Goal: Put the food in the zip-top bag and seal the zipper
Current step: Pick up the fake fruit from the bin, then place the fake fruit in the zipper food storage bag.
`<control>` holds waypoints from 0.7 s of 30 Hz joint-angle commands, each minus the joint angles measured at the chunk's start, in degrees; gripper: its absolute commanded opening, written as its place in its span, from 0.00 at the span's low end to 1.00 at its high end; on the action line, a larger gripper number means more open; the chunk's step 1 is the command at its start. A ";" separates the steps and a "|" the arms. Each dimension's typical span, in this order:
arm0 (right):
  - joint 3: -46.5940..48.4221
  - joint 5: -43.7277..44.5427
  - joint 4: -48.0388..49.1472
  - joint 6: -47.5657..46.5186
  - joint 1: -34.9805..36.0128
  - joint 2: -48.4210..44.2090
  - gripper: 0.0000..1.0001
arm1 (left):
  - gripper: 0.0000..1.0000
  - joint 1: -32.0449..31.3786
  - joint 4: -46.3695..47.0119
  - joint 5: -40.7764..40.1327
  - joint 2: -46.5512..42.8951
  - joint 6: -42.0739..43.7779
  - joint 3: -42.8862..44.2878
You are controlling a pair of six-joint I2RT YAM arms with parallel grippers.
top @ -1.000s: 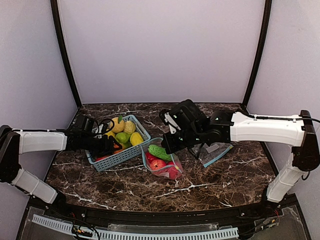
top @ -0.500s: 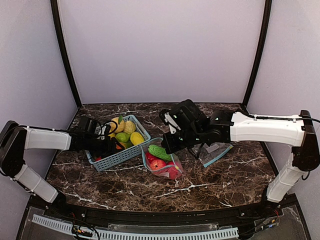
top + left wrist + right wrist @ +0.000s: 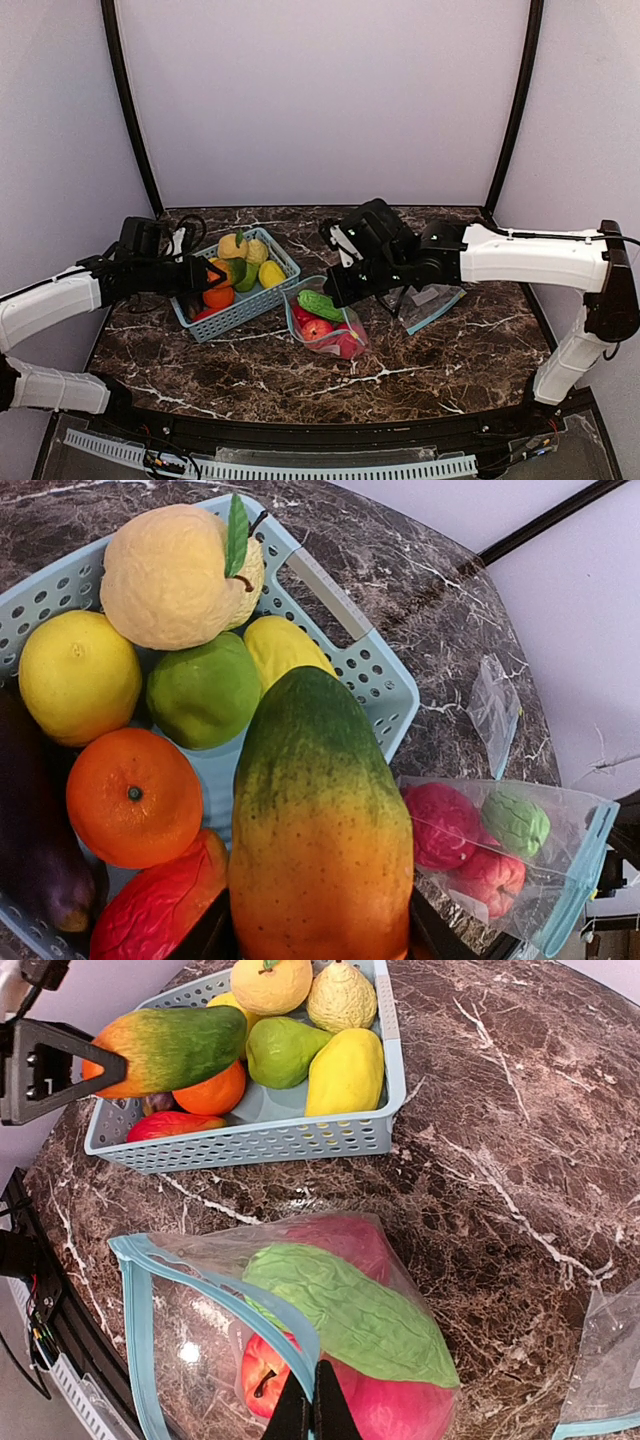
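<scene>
Left end effector (image 3: 208, 275) grips papaya (image 3: 170, 1048) lengthwise, green tip forward.

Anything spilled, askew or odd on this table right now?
Nothing stands out. Toy fruit sits inside the light-blue mesh basket, the left pincer holds a green-and-orange toy papaya over it, and the right pincer holds open the clear zip-top bag. A second clear bag lies nearby.
</scene>
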 commanded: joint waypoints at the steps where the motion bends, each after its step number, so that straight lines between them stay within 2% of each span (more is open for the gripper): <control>1: -0.53 -2.91 3.35 -1.83 -1.41 -2.09 0.00 | 0.43 0.14 -12.64 1.80 -5.61 7.13 2.34; 3: -0.61 -4.44 3.89 -2.94 -2.10 -2.30 0.00 | 0.43 0.10 -14.76 6.48 -8.47 9.20 2.80; 5: -0.77 -6.51 4.50 -4.28 -2.76 -2.57 0.00 | 0.42 -0.12 -15.20 15.29 -11.05 9.93 3.36; 7: -0.84 -9.46 5.35 -5.72 -3.34 -2.62 0.00 | 0.42 -1.67 -15.89 19.34 -13.18 10.39 4.57; 10: -0.90 -12.45 6.40 -7.39 -3.60 -2.73 0.00 | 0.43 -7.91 -19.64 19.55 -14.43 11.81 8.48; 16: -1.20 -14.99 6.71 -8.93 -3.71 -3.09 0.00 | 0.42 -22.15 -22.60 16.14 -8.36 12.71 16.46; 21: -2.06 -15.89 6.86 -8.95 -3.75 -3.73 0.00 | 0.42 -27.62 -25.04 12.34 -0.49 13.54 22.09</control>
